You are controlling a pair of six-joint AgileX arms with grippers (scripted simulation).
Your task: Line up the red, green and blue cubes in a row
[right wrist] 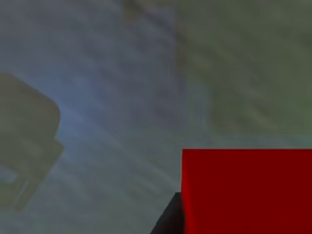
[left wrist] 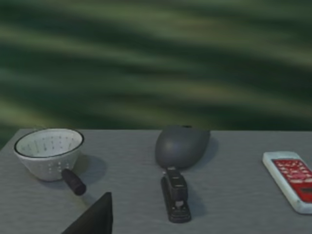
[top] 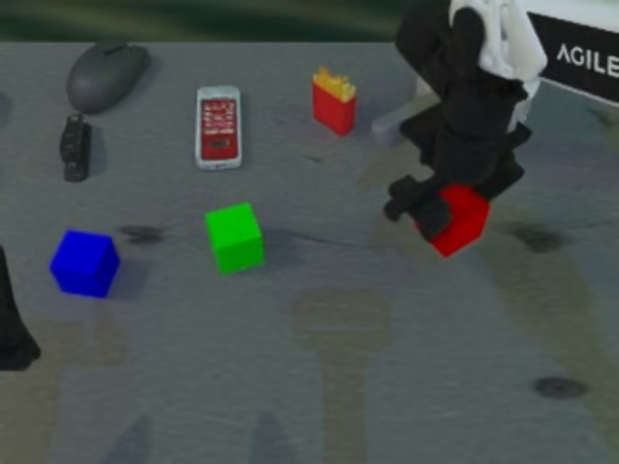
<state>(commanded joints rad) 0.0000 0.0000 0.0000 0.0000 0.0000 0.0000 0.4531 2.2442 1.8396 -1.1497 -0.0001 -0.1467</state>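
Table [top: 406, 406]: grey, scuffed surface carrying everything listed. Right arm [top: 474, 87]: black and white, reaching down from the far right of the table, wrist pitched steeply so the right gripper [top: 432, 208] hangs over the right half; its jaws are closed on the red cube [top: 457, 220], which sits tilted between them and, judging by the bare table showing below it in the right wrist view, is held clear of the surface. Left arm [top: 12, 338]: parked at the left edge, well away from the working jaws; its own fingers are not visible clearly enough to say whether they are open or closed. Grey mouse [top: 104, 75], white phone [top: 219, 127], fries box [top: 334, 101], black stapler [top: 74, 147], white colander [left wrist: 48, 152]: clutter along the far side, all apart from the jaws; the fries box is the nearest. Green cube [top: 235, 237]: resting on the table, well to the left of the closed jaws. Blue cube [top: 85, 262]: further left again, beyond the green one, roughly level with it. Risks, as judged: the tilted red cube may slip or twist in the grip during travel, since the hold looks off-square; set down too close, it could knock the green cube and spoil the row; released while tilted, it could tumble out of line.
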